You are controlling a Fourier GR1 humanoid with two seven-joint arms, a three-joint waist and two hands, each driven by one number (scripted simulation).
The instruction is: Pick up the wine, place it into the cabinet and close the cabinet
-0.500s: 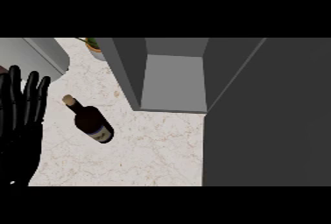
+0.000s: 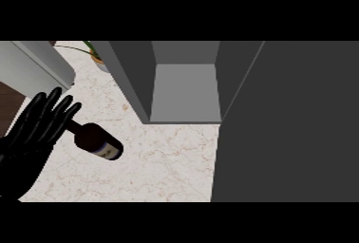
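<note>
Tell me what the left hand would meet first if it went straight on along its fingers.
Not the wine bottle, which lies right of the left hand. Ahead is bare counter, then likely the potted plant; depth is unclear.

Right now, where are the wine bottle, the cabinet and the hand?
wine bottle [image 2: 97, 140], head view, dark body.
cabinet [image 2: 186, 92], head view, inside shelf.
left hand [image 2: 32, 140], head view, palm.
</note>
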